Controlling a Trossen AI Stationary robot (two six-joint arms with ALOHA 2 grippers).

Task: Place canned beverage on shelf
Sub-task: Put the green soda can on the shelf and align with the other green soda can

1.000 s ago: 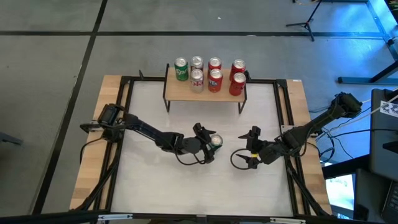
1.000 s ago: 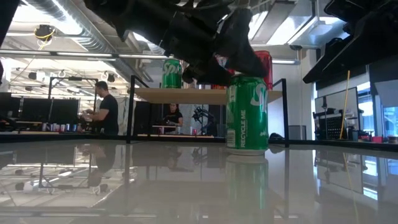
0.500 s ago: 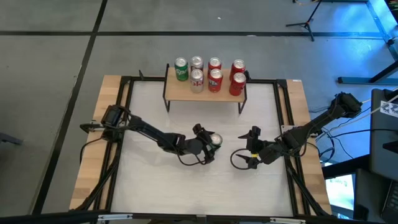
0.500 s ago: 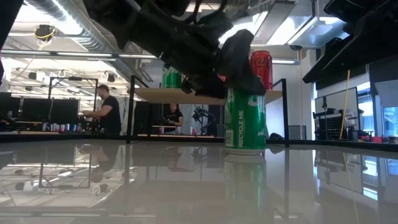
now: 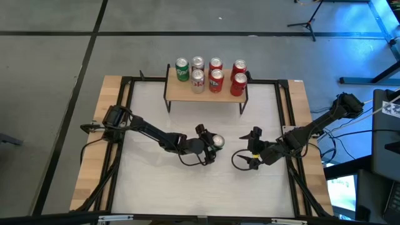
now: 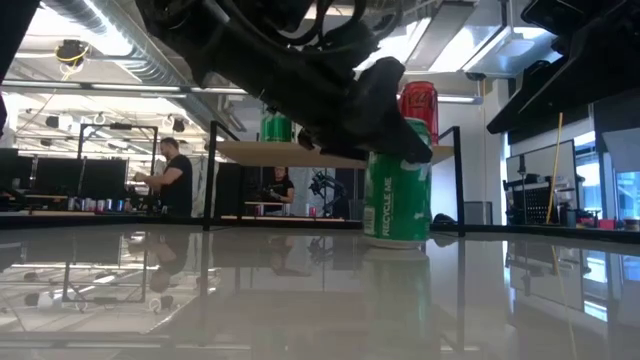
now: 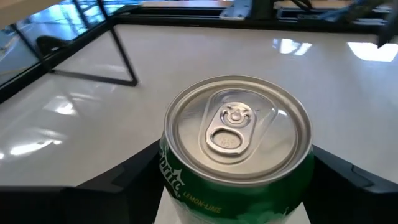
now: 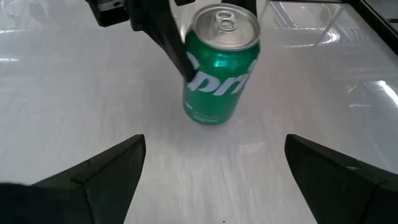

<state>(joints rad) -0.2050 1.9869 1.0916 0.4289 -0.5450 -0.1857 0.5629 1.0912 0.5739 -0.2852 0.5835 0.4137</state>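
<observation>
Your left gripper (image 5: 211, 149) sits around the green can (image 5: 217, 141), which stands on the desk (image 5: 150, 112) near its middle, in front of the shelf (image 5: 181, 92); the fingers (image 7: 118, 183) flank the can on both sides, but you cannot tell whether they are already pinching it or only close beside it. In the low view the can stands upright, but a one-sided squeeze could likely tip it or skid it across the glossy top. If you lift before the grip is firm, it may slip out. The shelf already carries seven cans, with free room mainly at its front left, so a careless approach could knock a neighbour off. Your right gripper (image 5: 248, 153) waits just beside the can with fingers (image 8: 102, 171) spread wide; keep it clear of the lift path. The can reads "Sprite", partly hidden, and "LEMON-LIME" near the rim; the low view shows "RECYCLE ME" down its side.
</observation>
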